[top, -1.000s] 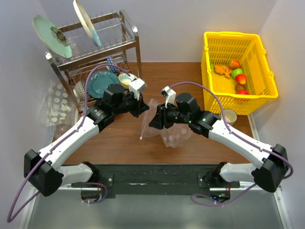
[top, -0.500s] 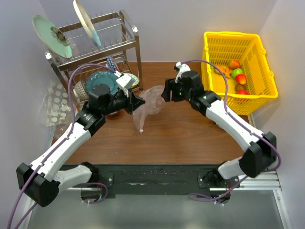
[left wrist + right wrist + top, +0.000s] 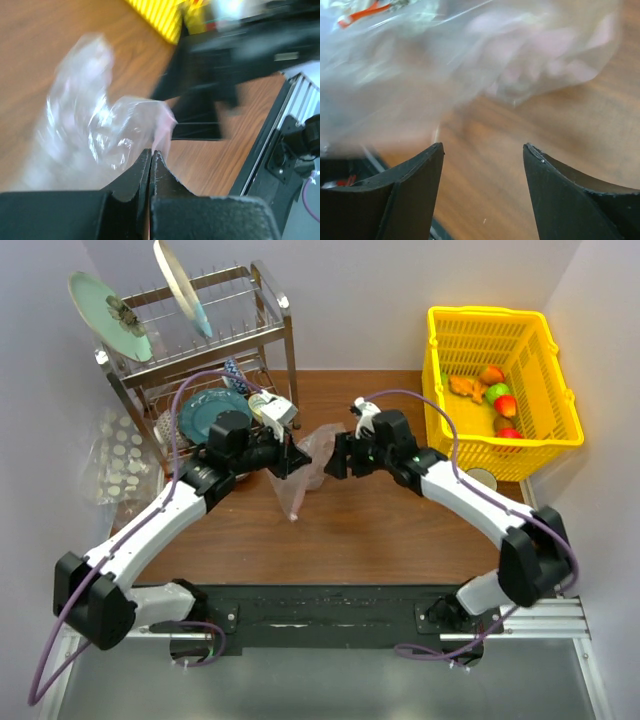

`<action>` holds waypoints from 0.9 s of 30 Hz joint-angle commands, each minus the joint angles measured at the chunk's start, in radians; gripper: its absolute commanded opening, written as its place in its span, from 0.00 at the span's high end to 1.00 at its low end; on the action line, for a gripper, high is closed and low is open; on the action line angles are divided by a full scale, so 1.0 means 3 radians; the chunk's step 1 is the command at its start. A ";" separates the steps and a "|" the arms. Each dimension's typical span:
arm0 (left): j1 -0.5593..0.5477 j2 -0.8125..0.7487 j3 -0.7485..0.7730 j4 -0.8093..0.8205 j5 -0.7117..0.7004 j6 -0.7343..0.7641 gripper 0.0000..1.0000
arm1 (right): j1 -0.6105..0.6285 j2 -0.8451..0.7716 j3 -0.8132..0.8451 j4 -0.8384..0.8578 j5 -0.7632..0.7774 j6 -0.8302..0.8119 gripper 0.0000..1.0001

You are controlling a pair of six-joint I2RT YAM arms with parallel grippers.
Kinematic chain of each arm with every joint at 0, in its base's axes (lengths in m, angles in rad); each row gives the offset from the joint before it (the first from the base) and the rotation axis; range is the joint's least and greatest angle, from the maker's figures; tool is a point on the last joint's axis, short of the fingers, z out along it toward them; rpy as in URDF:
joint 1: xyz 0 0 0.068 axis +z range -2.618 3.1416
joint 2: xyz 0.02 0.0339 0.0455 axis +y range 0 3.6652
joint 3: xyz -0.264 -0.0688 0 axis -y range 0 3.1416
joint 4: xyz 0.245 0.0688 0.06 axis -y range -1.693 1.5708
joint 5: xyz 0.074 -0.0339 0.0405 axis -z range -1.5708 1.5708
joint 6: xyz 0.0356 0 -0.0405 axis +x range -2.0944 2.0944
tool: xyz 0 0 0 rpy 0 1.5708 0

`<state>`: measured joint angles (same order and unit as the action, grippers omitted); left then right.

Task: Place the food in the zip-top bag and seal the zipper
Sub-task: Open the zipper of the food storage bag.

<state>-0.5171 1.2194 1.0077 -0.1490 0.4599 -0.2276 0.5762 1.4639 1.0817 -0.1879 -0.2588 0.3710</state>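
The zip-top bag (image 3: 303, 476) hangs crumpled and clear over the brown table, with a pink edge. My left gripper (image 3: 291, 456) is shut on its pink-tinted rim; in the left wrist view the jaws (image 3: 151, 153) are pressed together on the film of the bag (image 3: 95, 132). My right gripper (image 3: 336, 455) stands open just right of the bag, nothing between its fingers. In the right wrist view the gripper (image 3: 484, 147) has the blurred bag (image 3: 485, 55) above and ahead of it. The food (image 3: 497, 396), several small toy pieces, lies in the yellow basket (image 3: 545, 350).
A metal dish rack (image 3: 215, 350) with plates stands at the back left, with a blue plate (image 3: 205, 415) beneath. A clear bag of white discs (image 3: 115, 460) lies at the far left. A small cup (image 3: 481, 479) sits in front of the basket.
My right gripper let go of the bag, opened wide, swung up toward the back, and has come back beside the bag. My left gripper kept hold of the bag near the rack.
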 commanded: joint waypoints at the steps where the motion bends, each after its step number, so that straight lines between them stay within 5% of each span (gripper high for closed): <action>1: 0.0031 0.0138 0.0149 -0.0066 0.0093 -0.0090 1.00 | 0.0053 -0.0645 -0.0592 0.0615 -0.0252 0.0184 0.38; 10: 0.0041 0.0205 0.0133 0.0051 0.0441 -0.0136 1.00 | 0.0728 -0.0973 -0.1039 0.1096 0.0335 0.0328 0.47; 20: 0.0041 0.0200 0.0128 0.0067 0.0574 -0.0116 1.00 | 0.0912 -0.0820 -0.1075 0.1403 0.1113 0.0476 0.53; 27: 0.0041 0.0200 0.0128 0.0062 0.0599 -0.0111 1.00 | 0.0963 -0.0682 -0.0998 0.1490 0.1195 0.0471 0.53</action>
<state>-0.5110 1.2831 1.0080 -0.1654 0.6067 -0.2485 0.8547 1.2404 0.7609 0.1932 0.0372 0.5049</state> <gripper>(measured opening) 0.015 0.470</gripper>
